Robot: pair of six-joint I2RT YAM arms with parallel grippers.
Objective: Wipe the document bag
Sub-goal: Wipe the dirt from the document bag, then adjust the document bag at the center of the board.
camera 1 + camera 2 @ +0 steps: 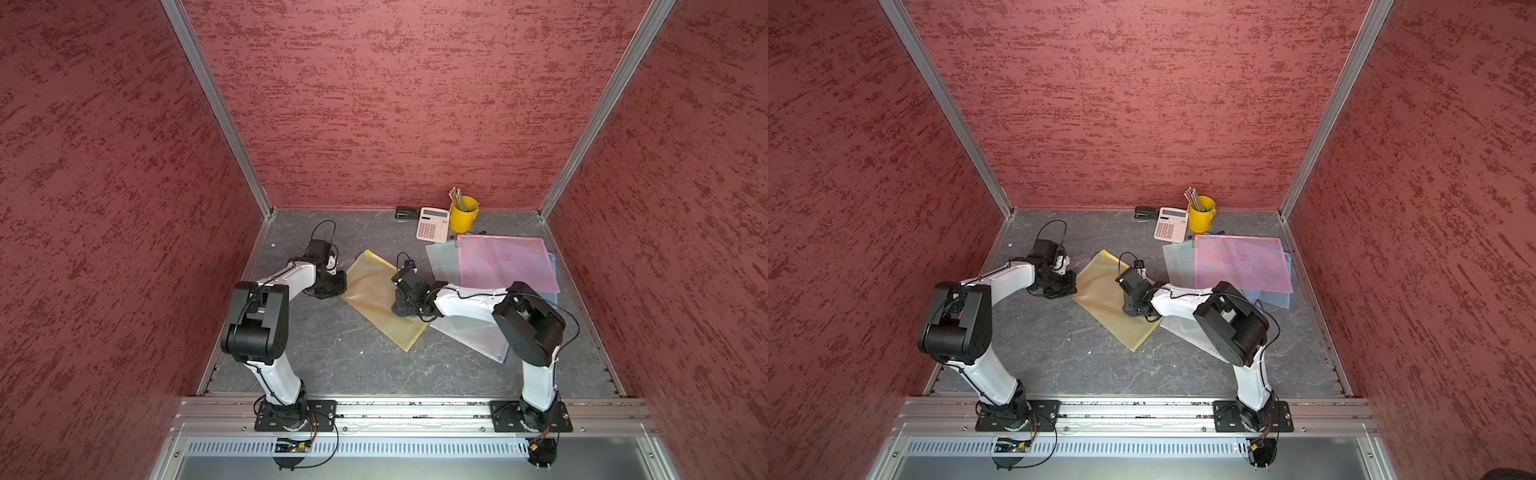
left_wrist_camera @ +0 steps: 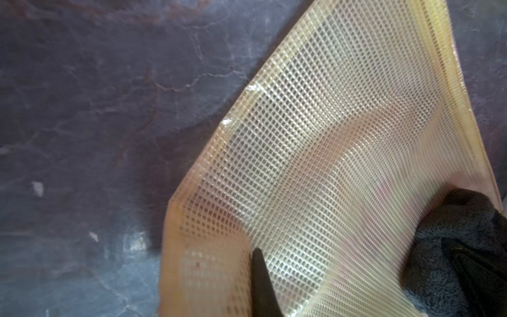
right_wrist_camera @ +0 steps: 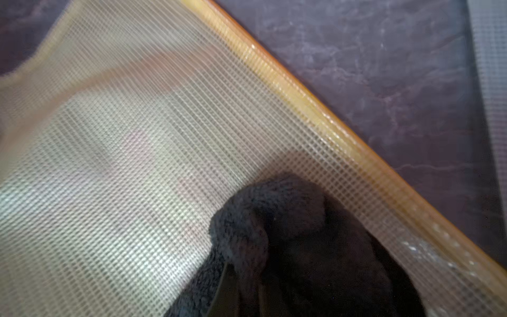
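Observation:
A yellow mesh document bag (image 1: 374, 299) (image 1: 1104, 299) lies slantwise on the dark marbled table in both top views. My left gripper (image 1: 334, 284) (image 2: 255, 263) is shut at the bag's left corner. In the left wrist view one black finger (image 2: 260, 280) lies on the mesh, and the corner beside it rises blurred towards the camera. My right gripper (image 1: 401, 307) (image 3: 238, 271) is shut on a dark grey cloth (image 3: 247, 219) (image 2: 452, 247), which presses on the bag near its orange-edged right side. The cloth hides the right fingertips.
A pink bag (image 1: 505, 264) lies on clear sleeves (image 1: 442, 257) at the right, and another clear sleeve (image 1: 478, 336) lies under my right arm. A calculator (image 1: 433, 224), a yellow cup of pencils (image 1: 463, 214) and a stapler (image 1: 406, 213) stand by the back wall.

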